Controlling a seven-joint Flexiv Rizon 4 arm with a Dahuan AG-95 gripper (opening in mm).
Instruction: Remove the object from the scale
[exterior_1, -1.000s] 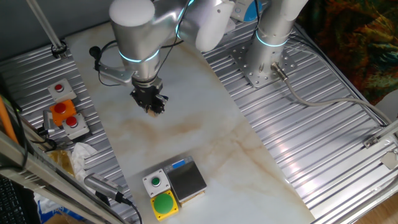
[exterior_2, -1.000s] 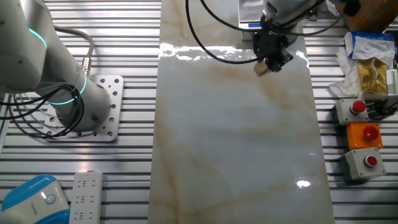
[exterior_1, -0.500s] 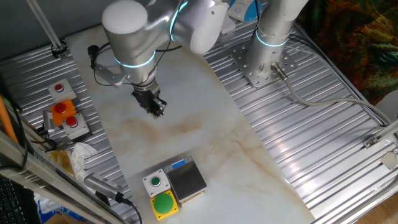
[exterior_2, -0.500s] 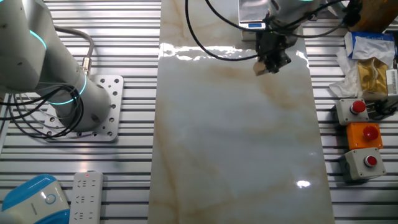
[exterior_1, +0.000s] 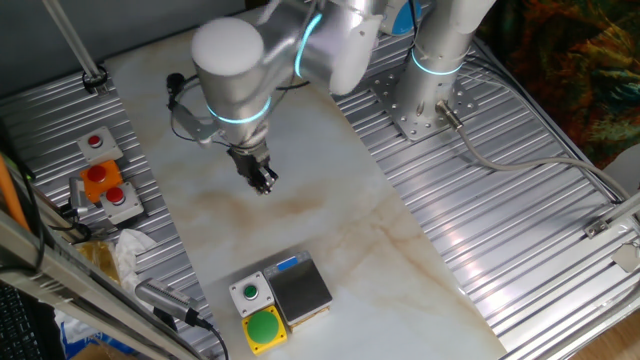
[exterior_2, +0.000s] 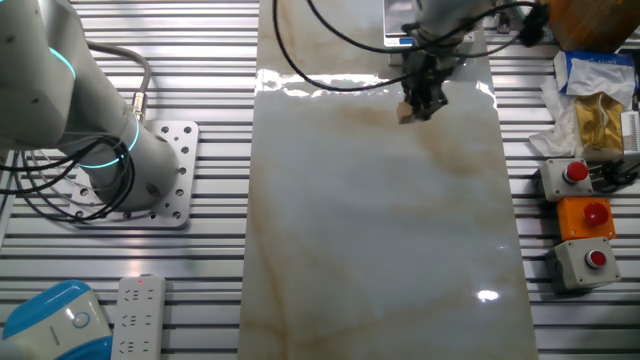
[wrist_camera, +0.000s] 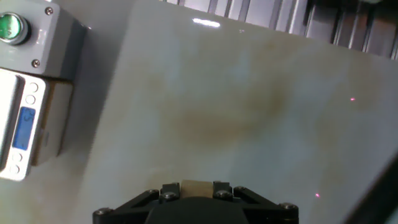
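Observation:
My gripper is shut on the object, a tiny tan wooden cube, and holds it a hand's width above the marble slab, well away from the scale. In the hand view the cube sits between the two black jaws of the gripper. The scale, with a dark grey plate and a blue mark, stands at the slab's near edge with nothing on its plate. It also shows at the left edge of the hand view and at the top of the other fixed view.
A grey box with a small green button and a yellow box with a big green button stand beside the scale. Red-button boxes sit on the ribbed metal at the left. A second arm's base stands at the back.
The gripper, still holding the cube, has moved sideways over the slab toward its middle and turned a little. The scale has not moved.

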